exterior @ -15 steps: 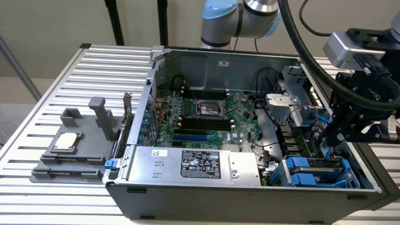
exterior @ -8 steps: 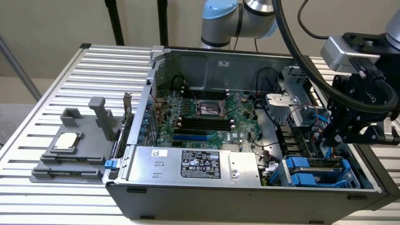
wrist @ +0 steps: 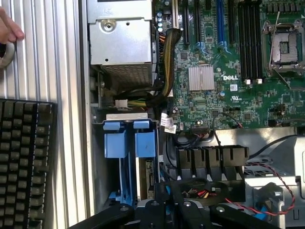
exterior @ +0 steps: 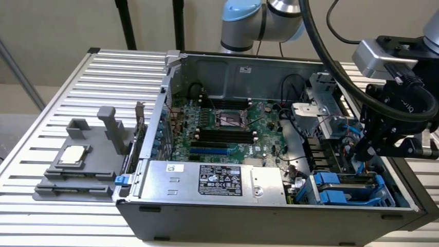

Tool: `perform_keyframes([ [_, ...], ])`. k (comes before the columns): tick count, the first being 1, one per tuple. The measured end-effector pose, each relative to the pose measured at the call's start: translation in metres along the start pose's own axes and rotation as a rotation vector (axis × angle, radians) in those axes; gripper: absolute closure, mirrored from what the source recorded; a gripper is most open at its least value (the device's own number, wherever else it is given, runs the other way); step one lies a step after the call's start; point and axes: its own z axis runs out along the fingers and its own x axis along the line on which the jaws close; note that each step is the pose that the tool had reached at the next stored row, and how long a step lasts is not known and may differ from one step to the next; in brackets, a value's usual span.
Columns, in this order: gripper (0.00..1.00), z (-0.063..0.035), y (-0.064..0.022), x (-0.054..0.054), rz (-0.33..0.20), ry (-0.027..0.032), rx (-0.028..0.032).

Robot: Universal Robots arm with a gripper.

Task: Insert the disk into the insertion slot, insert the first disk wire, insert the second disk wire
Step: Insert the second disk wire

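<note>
Since the disk (wrist: 147, 177) is a bare drive clipped into a blue carrier, I'd treat it as stiff, dense and shock-sensitive, with smooth metal faces. Best hold is across the carrier's long plastic edges, off the label and the board side.

Going from the exterior view's left:
- Grey fixture (exterior: 75, 172) on the slatted table (exterior: 41, 128), with one square chip (exterior: 72, 154) seated in its pocket.
- Open PC case (exterior: 274, 216). Along its near wall sits the silver power supply (exterior: 213, 180) with a black label, and the motherboard (exterior: 226, 128) lies flat behind it with the CPU socket bare.
- Insertion slot (exterior: 350, 189) in the case's near right corner: grey metal bay with blue rails and tabs. It looks occupied. In the wrist view a thin strip of the disk shows between the blue rails, under the two blue tabs (wrist: 129, 143). I judge it to be in, but can't confirm it is fully seated.
- Loose cabling around the bay: a yellow-black bundle (wrist: 169, 57) off the power supply and a red-black twisted pair (wrist: 267, 183). These are soft and floppy, so grip at the plug, not the wire. I can't tell which ones are the disk wires.
- End effector (exterior: 362, 154) down inside the case, just beyond the slot on its far side and close over the cables. It is only slightly open, and I can't tell whether it has anything.

Wrist view also shows a black keyboard (wrist: 24, 162) and a person's hand (wrist: 7, 28) on the table outside the case.
</note>
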Motion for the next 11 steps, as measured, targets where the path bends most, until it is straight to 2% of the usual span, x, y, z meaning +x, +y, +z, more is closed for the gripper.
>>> perform_keyframes([
  [3,0.84,-0.0001,0.0013,0.000,-0.001,0.0002,-0.0001],
  [6,0.84,0.0001,0.0065,0.004,-0.004,-0.0036,0.0022],
  [8,0.84,0.0010,0.0075,0.007,-0.006,-0.0142,0.0074],
  [11,0.84,0.0025,0.0076,0.011,-0.010,-0.0300,0.0200],
])
